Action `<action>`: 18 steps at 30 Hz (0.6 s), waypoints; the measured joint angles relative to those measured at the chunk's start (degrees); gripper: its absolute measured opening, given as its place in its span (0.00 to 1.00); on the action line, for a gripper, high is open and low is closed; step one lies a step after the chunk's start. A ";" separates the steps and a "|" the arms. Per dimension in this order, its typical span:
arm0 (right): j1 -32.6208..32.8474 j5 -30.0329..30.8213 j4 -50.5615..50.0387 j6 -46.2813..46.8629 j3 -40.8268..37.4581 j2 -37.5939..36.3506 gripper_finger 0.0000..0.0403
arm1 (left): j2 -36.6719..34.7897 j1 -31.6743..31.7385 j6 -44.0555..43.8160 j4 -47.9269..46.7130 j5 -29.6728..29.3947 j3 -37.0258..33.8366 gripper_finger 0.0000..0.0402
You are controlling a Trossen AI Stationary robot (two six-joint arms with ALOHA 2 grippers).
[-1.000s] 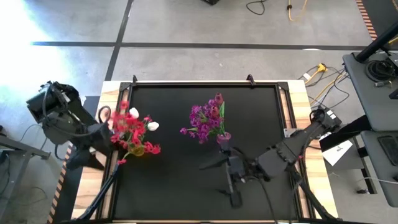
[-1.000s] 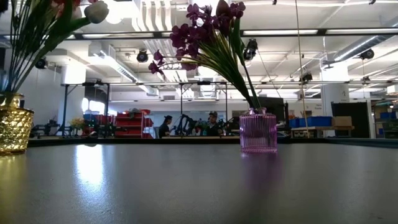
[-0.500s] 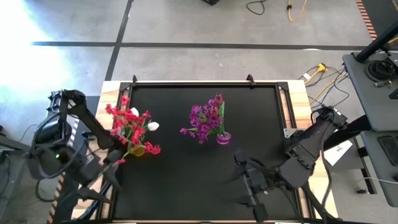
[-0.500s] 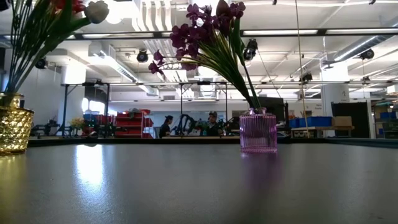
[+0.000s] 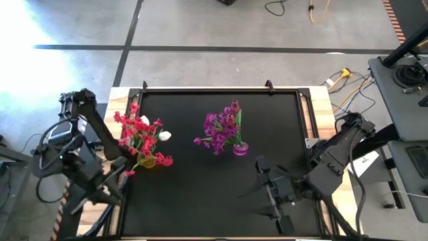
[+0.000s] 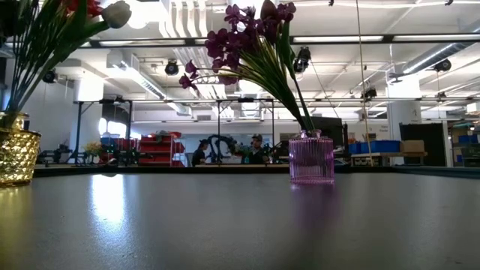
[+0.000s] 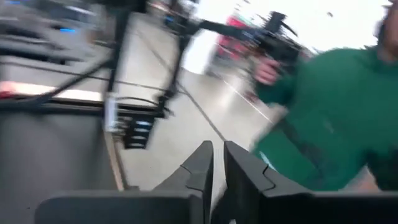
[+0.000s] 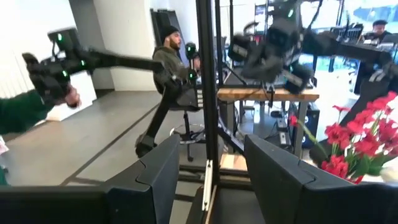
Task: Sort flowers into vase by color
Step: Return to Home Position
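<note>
My left hand (image 7: 217, 146), fingers pressed nearly together on nothing, hung at the desk's (image 5: 200, 201) left front edge. My right hand (image 8: 211, 144), fingers spread wide and empty, hovered over the front right. Beyond them, red blossoms (image 5: 137, 134) and white tulips (image 5: 164, 136) stood in the gold vase (image 6: 16, 156) at left, with purple blossoms (image 5: 217, 127) and a pink tulip bud (image 5: 235, 106) in the purple glass vase (image 6: 311, 157) mid-desk. A person in green (image 7: 336, 118) stood past the desk.
</note>
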 joint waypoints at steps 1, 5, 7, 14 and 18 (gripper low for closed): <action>-0.08 0.07 0.42 -0.32 0.00 -0.37 0.42 | -0.14 -0.02 -1.48 0.47 -3.29 -0.73 0.06; -0.11 0.39 -1.40 -1.51 0.06 -2.18 0.42 | -0.13 0.30 -3.04 0.17 -9.14 -3.76 0.07; -0.11 0.36 -3.90 -2.79 0.11 -2.92 0.42 | 0.32 0.46 -5.34 1.35 -8.18 -5.05 0.07; -0.07 -1.93 -14.22 7.92 0.07 -3.10 0.43 | -3.69 0.79 13.54 15.40 0.01 -12.76 0.07; 0.86 -2.70 -15.26 7.85 -2.40 -3.72 0.43 | -9.69 0.84 26.36 28.13 20.36 -21.67 0.07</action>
